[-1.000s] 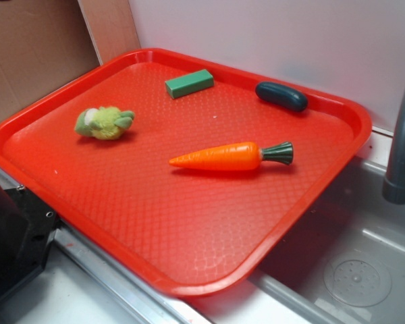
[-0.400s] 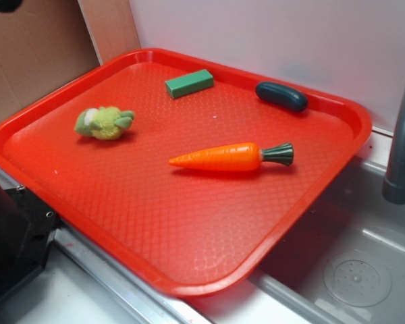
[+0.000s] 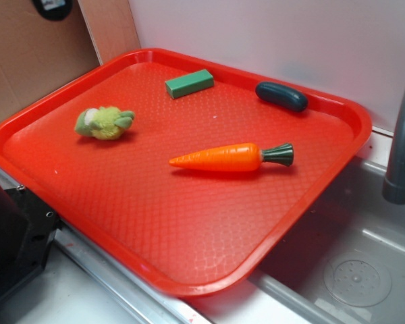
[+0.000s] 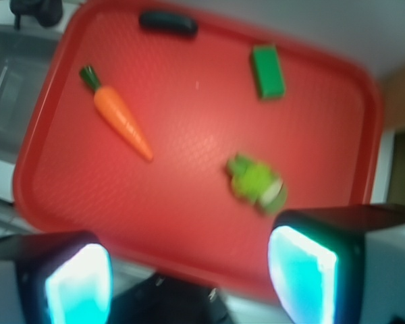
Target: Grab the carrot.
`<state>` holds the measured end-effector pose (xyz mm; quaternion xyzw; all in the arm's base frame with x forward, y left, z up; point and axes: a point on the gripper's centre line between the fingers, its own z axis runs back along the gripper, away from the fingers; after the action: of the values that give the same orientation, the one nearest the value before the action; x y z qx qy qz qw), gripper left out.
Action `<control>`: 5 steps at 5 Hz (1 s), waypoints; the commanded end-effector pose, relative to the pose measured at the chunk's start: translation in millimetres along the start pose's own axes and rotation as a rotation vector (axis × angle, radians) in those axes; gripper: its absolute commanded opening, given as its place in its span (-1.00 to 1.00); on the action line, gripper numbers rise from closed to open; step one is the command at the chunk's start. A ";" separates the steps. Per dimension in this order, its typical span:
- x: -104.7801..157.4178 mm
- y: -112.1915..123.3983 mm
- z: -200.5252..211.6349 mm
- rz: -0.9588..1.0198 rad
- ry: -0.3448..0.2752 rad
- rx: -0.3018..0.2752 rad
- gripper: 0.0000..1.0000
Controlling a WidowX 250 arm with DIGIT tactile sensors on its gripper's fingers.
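A red textured plastic tray (image 3: 189,223) sits over a grey sink (image 3: 351,270), white wall behind. The glossy orange carrot (image 3: 223,157), a tapered cone with a ridged green stem, lies mid-frame. The gripper (image 4: 189,270) hangs at the wrist view's bottom edge, jaws wide apart, empty.

Bare tray (image 3: 189,223) surrounds the carrot (image 3: 223,157); plush (image 3: 104,123), green block (image 3: 189,83) and teal toy (image 3: 281,96) lie well apart.
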<state>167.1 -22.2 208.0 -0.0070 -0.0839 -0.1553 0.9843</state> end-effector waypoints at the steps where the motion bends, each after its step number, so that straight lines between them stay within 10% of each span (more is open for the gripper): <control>1: 44.0 -30.7 -40.2 -0.249 -0.063 0.003 1.00; 5: 61.6 -78.8 -131.4 -0.396 0.062 0.028 1.00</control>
<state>222.3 -113.8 79.4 0.0309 -0.0373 -0.3416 0.9386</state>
